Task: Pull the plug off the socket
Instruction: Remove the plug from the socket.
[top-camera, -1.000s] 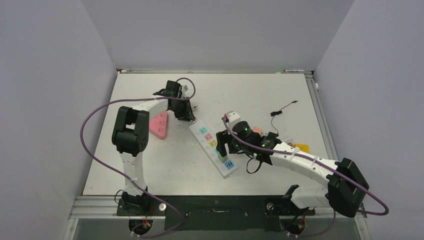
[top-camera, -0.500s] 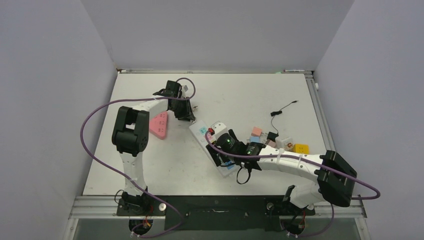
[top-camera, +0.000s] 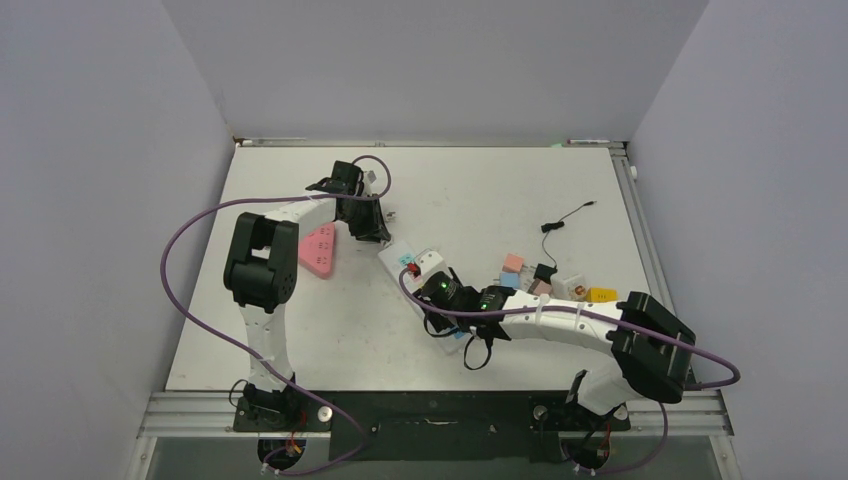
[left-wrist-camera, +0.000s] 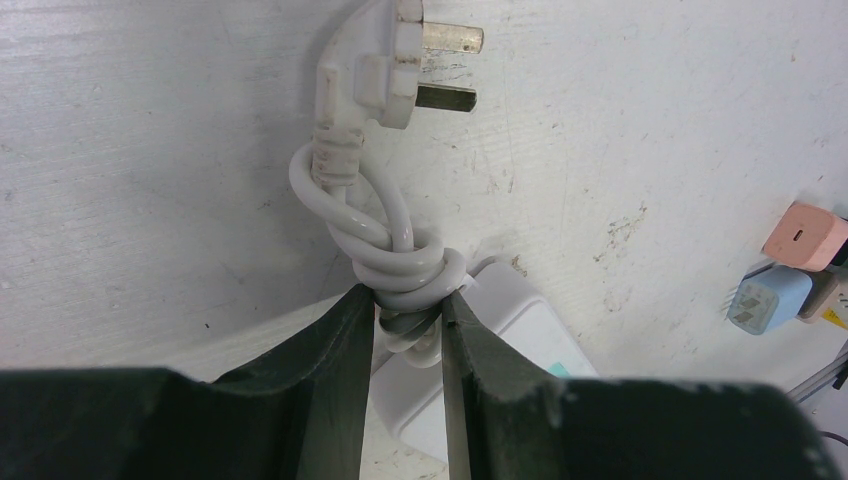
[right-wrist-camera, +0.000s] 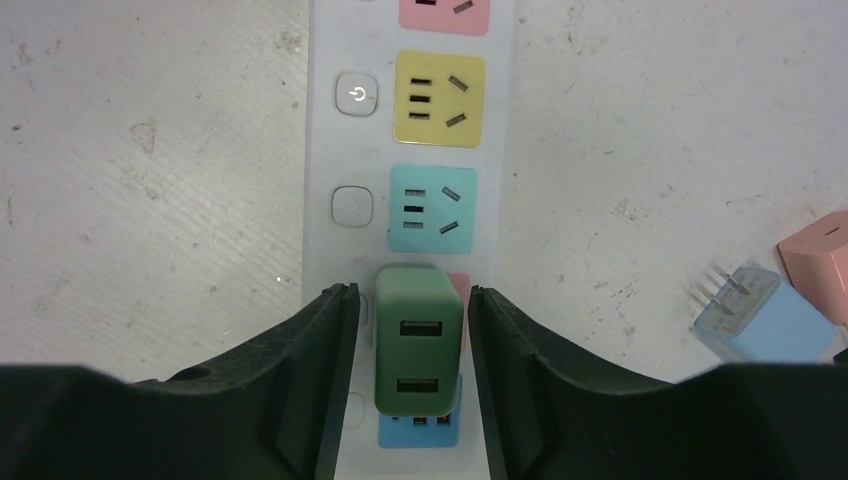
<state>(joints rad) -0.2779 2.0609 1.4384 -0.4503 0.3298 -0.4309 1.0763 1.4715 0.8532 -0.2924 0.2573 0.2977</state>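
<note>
Green USB charger plug sits between the fingers of my right gripper, seated in the white power strip beneath me. My jaws straddle it unclamped: a sliver of strip shows on one side, while the other finger is about touching. Its long axis runs ahead of me, parallel to my fingers and along the strip. Its two-port face points up at my wrist, so I judge the pull goes straight back toward me. Ahead lie a vacant teal socket and a yellow socket. At the strip's far end my left gripper pinches the knotted white cord, so my right is nearer.
</note>
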